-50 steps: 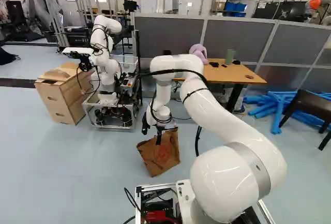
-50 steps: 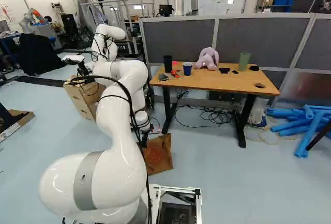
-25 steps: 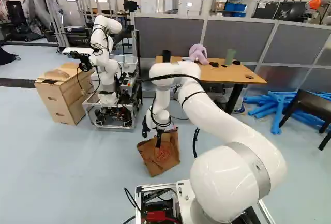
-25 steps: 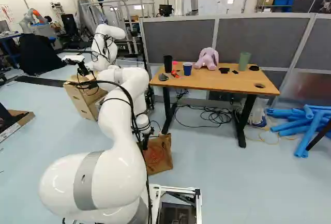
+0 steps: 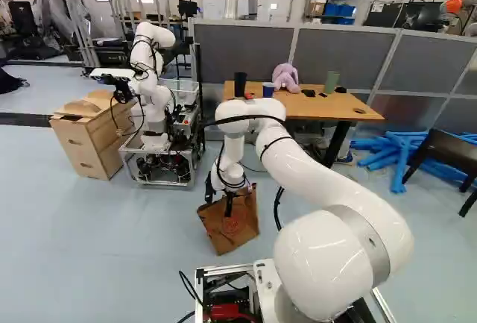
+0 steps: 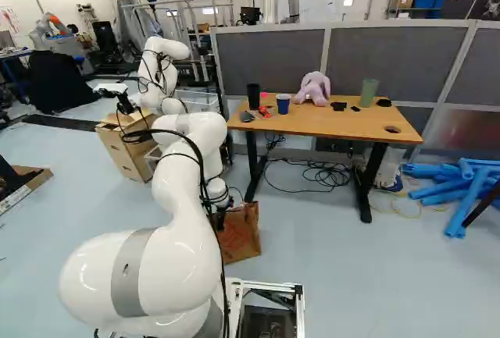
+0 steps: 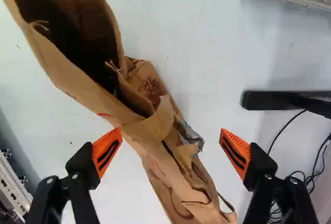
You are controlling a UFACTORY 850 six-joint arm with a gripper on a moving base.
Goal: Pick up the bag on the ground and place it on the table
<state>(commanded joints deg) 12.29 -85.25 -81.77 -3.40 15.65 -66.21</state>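
Clearly, the brown paper bag (image 5: 237, 226) is on the floor (image 5: 119, 256) beneath spread fingers

The bench (image 6: 328, 123) spans the middle of the right base view. Nearer, the white arm (image 5: 339, 189) rises from the joint at the foot, leans forward to a bent elbow, then drops nearly straight down, so the end effector (image 5: 218, 207) points at the floor. The bag is right there, short of the bench, its broad face toward the base and its mouth upward. Red print shows on that face. In the wrist view the bag's mouth gapes ahead of the end effector, and its long axis runs slantwise from there back between the fingers, where the paper is crumpled and folded. Those fingers stand far apart with nothing gripped; one orange pad (image 7: 107, 152) is close beside the paper, the other well clear. On the bench are a purple soft toy (image 6: 314, 88), a green cup (image 6: 369, 93), a black cup (image 6: 254, 96) and a blue cup (image 6: 283, 104).
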